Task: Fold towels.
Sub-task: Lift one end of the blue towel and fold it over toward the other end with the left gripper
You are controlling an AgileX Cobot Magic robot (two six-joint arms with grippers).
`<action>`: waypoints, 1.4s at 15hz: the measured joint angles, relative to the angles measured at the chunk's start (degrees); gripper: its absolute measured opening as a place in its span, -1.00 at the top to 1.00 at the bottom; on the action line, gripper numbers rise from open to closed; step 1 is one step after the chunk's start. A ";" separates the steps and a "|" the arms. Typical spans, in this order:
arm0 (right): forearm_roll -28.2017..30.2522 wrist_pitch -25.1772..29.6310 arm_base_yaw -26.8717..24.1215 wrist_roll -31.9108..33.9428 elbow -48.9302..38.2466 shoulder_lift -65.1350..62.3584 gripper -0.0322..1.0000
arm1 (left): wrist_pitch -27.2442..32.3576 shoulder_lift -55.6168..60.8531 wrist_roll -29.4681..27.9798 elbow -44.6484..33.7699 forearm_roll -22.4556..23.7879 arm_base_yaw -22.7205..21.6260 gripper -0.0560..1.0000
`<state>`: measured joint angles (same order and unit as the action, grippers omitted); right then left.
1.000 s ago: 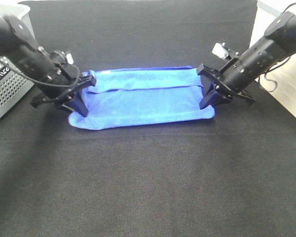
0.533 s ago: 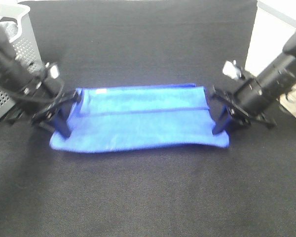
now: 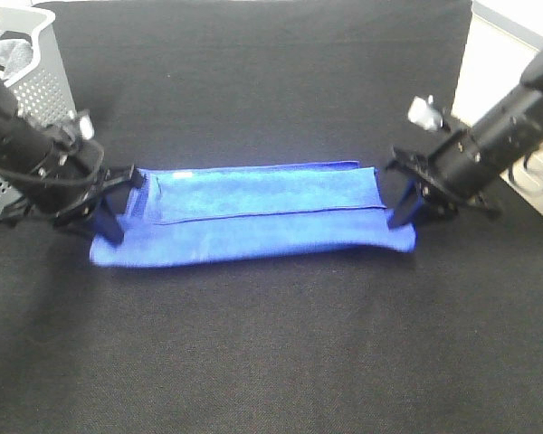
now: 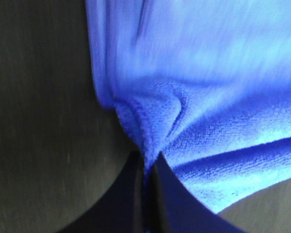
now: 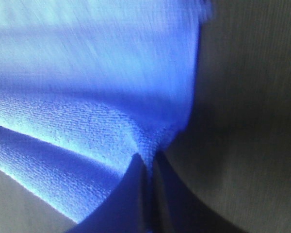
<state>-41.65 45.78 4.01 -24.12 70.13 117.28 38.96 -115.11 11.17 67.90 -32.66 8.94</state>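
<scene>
Blue towel (image 3: 253, 215) | jaws pinch both ends | grey basket (image 3: 47, 86) behind left arm (image 3: 23, 149)

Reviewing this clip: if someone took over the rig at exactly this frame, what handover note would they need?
Grips: the left pincer is shut on one short end of the towel. The right pincer is shut on the other short end.
Position: the towel lies on the black table, stretched between both pincers. The grey basket stands at far left.
Done: one lengthwise fold, with a flap lying over the lower layer.
Left: probably release, then another lengthwise fold.
</scene>
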 joint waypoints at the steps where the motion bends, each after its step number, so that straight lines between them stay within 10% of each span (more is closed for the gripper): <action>1: 0.23 -0.06 0.00 0.00 2.06 0.00 0.94 | -0.86 0.00 -0.86 1.20 0.11 0.00 0.88; 9: 1.49 2.86 0.00 0.69 23.61 12.03 0.94 | -7.28 -5.56 -2.69 16.16 3.44 0.00 0.88; 16: 1.72 1.03 0.00 0.69 25.27 15.58 0.76 | -7.39 -13.24 -2.46 20.11 3.21 0.00 0.86; 18: 1.89 0.69 0.00 0.69 25.27 15.58 0.21 | -7.45 -13.24 -2.46 20.17 2.12 0.00 0.62; 21: 2.01 1.60 -0.06 0.69 25.27 15.76 -0.50 | -7.39 -12.95 -2.46 20.17 2.23 0.00 -0.24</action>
<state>-39.65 47.38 3.95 -23.43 95.40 133.04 31.57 -128.06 8.71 88.06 -30.42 8.94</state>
